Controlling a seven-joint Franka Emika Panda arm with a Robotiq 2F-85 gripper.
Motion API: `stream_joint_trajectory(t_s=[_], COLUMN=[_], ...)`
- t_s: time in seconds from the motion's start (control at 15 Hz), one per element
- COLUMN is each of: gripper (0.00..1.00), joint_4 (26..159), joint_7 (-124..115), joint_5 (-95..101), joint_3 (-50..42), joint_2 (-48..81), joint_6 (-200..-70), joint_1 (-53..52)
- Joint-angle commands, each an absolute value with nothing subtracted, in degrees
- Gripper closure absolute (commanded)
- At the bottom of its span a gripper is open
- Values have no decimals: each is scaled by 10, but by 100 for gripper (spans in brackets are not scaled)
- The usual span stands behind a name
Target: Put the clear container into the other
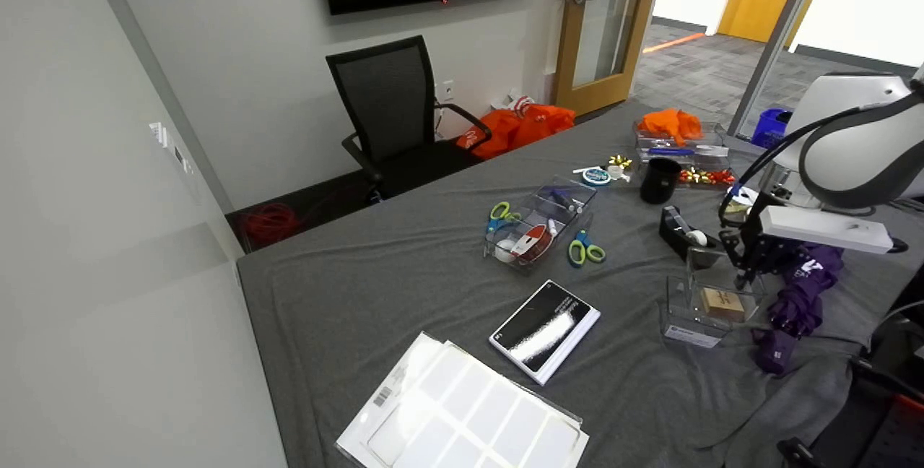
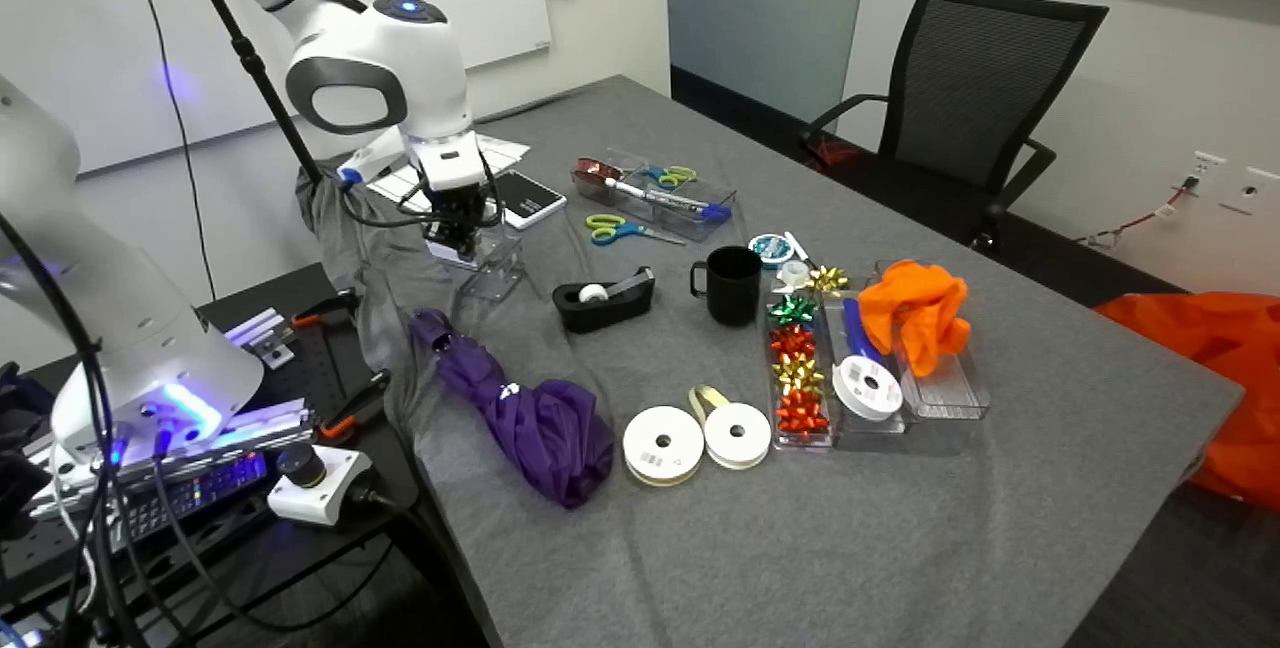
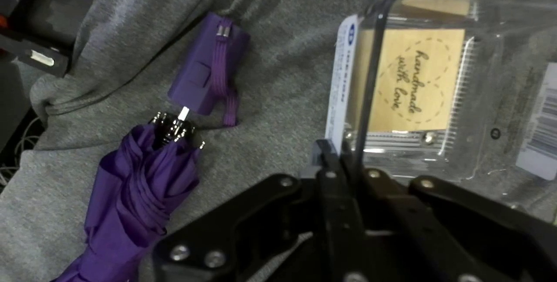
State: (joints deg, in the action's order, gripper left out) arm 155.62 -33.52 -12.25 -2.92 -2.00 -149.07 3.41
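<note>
- In the wrist view, clenching the left wall of the clear container (image 3: 496, 99) in the hand (image 3: 343, 166), spreading its sides between one and two o'clock from the grip.
- Showing a tan box (image 3: 413, 84) marked "handmade with love" through the plastic; being unable to tell in which tub.
- Showing a white label (image 3: 341, 82) just outside the rim, at twelve o'clock from the hand, and a purple umbrella (image 3: 139, 182) lying on the gray-draped table (image 3: 278, 82) at nine.
- In an exterior view, holding the clear container at the other clear tub (image 1: 677, 309), overlapping it; being unable to tell how far inside, or whether touching.
- Showing, from that tub, a black tape dispenser (image 1: 677, 237) between eleven and twelve o'clock, a black mug (image 1: 658, 183) farther along the same line, and a divided clear tray (image 1: 533, 214) at ten, with scissors (image 1: 583, 239) on either side.
- In an exterior view, pointing the hand down at both tubs, and showing two ribbon spools (image 2: 645, 431) just past four o'clock from there, and an orange cloth (image 2: 915, 313) at three.
</note>
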Motion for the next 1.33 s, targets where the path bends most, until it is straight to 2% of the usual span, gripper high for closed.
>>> stream_joint_trajectory(t_s=[0.0, 0.93, 1.27], gripper=[99, 99, 99], joint_4=[1547, 1512, 1505], joint_7=[-346, -308, -228], joint_5=[-105, -105, -191], joint_3=[-30, -36, -27], joint_2=[2, 53, 56], joint_6=[-1510, -1532, -1523], joint_1=[37, 34, 37])
